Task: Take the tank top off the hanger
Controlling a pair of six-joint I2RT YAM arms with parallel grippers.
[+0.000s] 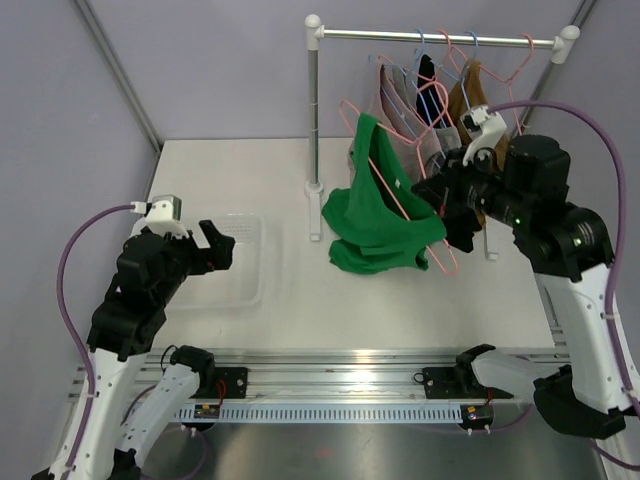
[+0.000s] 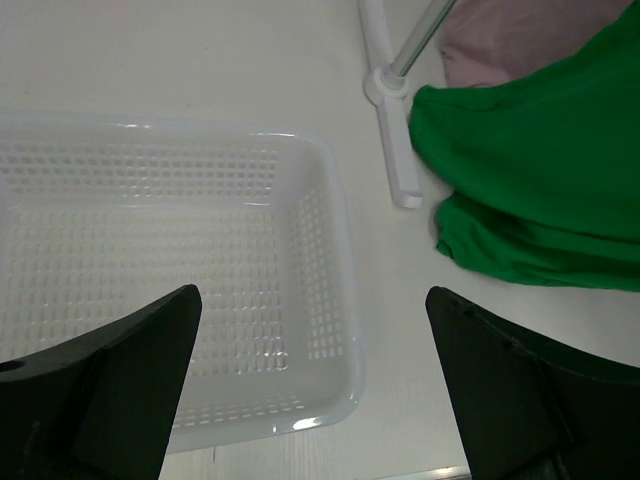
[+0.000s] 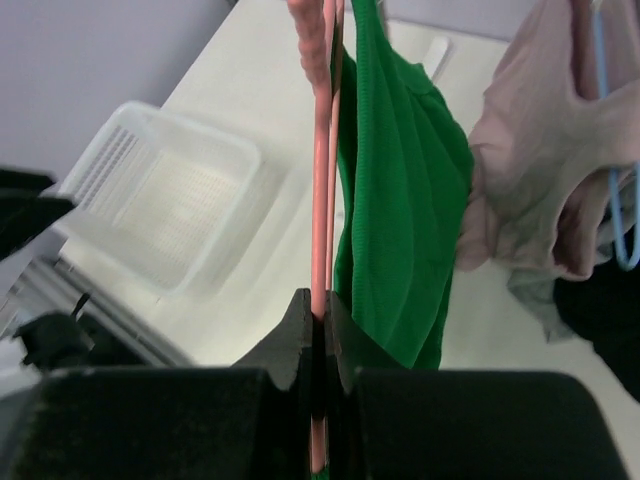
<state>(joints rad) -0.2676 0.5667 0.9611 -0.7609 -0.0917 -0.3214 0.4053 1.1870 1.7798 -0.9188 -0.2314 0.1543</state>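
A green tank top (image 1: 375, 215) hangs on a pink wire hanger (image 1: 392, 185), its lower part hanging in the air above the table. In the right wrist view the tank top (image 3: 400, 200) hangs right of the pink hanger wire (image 3: 322, 180). My right gripper (image 1: 445, 205) is shut on the hanger's wire (image 3: 318, 310) beside the cloth. My left gripper (image 1: 218, 245) is open and empty over the right end of a white basket (image 1: 240, 262). In the left wrist view the left gripper (image 2: 315, 385) stands above the basket's corner (image 2: 330, 300), with the green top (image 2: 540, 180) at the right.
A clothes rail (image 1: 440, 37) on a white post (image 1: 314, 120) holds more hangers with beige, black and brown garments (image 1: 450, 105). The rail's white foot (image 2: 395, 150) lies between basket and green top. A pale pink garment (image 3: 545, 170) hangs beside the green top.
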